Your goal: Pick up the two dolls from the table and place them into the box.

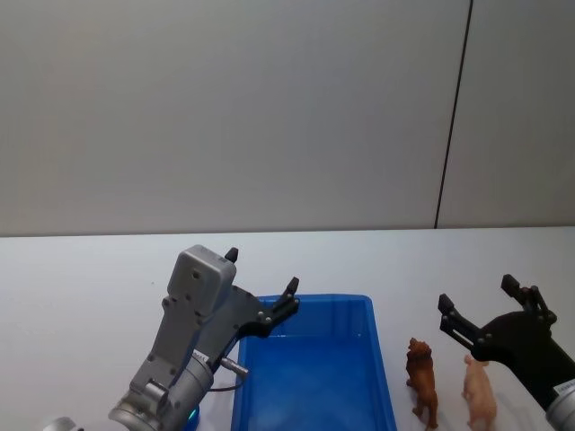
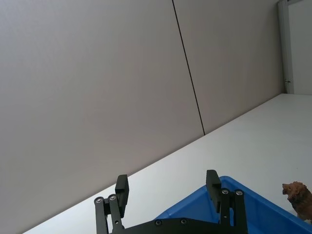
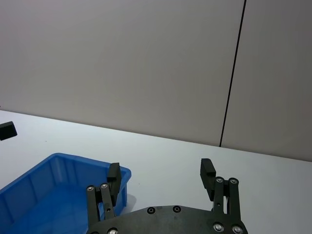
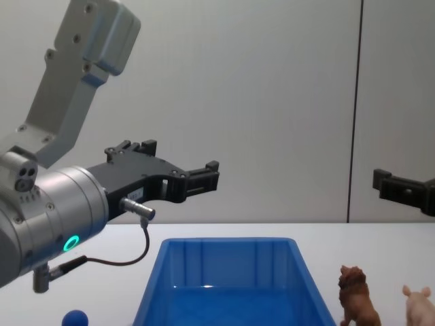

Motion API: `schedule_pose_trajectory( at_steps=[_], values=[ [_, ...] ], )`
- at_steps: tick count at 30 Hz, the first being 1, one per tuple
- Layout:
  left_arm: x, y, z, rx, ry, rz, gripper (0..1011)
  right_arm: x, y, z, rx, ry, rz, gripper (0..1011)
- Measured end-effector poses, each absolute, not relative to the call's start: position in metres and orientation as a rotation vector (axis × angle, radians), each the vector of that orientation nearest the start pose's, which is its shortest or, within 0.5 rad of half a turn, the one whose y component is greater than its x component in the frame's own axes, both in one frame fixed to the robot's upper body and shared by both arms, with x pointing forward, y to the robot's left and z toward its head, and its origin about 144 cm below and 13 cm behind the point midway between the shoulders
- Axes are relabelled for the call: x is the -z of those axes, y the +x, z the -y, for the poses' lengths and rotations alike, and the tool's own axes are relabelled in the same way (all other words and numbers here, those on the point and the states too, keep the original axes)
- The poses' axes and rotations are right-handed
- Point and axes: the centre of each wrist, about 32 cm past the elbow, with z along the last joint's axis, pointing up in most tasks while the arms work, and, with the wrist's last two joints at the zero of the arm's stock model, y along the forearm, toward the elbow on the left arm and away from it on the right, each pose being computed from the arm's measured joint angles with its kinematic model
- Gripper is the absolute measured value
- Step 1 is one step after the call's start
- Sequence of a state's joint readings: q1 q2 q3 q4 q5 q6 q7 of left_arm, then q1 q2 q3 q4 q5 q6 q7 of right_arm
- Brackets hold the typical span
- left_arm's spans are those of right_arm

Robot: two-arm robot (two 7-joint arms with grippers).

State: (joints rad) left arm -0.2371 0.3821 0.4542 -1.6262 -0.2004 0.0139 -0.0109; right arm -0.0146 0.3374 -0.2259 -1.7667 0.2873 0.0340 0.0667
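The blue box [image 1: 314, 299] sits on the white table [image 1: 81, 278] in front of me, and its inside looks empty. Just right of it stand the two dolls, a brown lion [image 1: 422, 377] and a pale pink pig [image 1: 479, 392], side by side. My left gripper [image 1: 262, 271] hovers open over the box's far-left corner with nothing in it. My right gripper [image 1: 476, 293] hangs open and empty above the dolls. The chest view shows the box [image 4: 228, 241], lion [image 4: 357, 299], pig [image 4: 418, 305], left gripper [image 4: 178, 155] and right gripper [image 4: 391, 185]. The wrist views show each gripper [image 2: 167, 180] [image 3: 161, 169] open, the box [image 2: 263, 209] [image 3: 48, 185] and the lion [image 2: 300, 197].
A plain grey wall with a dark vertical seam [image 1: 454, 117] stands behind the table. A small blue ball-like object [image 4: 75, 318] lies low at the near left. White tabletop stretches behind the box and to its left.
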Motion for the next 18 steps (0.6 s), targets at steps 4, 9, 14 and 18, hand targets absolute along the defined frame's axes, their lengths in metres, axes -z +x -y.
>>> schedule_pose_trajectory(
  at_steps=[4,9,14,18],
  values=[
    [-1.2044,0.4920,-0.1984,-1.124,0.061,0.268,1001,-1.1887,0.4433,0.2371,1.229,0.026,0.075,1001],
    [-1.2044,0.4920,-0.1984,-1.124,0.061,0.268,1001,-1.1887,0.4433,0.2371,1.229,0.026,0.075,1001],
    [-1.2044,0.4920,-0.1984,-1.124,0.061,0.268,1001,-1.1887,0.4433,0.2371,1.229,0.026,0.075,1001],
    [-1.2044,0.4920,-0.1984,-1.124,0.061,0.268,1001,-1.1887,0.4433,0.2371,1.229,0.026,0.075,1001]
  ],
)
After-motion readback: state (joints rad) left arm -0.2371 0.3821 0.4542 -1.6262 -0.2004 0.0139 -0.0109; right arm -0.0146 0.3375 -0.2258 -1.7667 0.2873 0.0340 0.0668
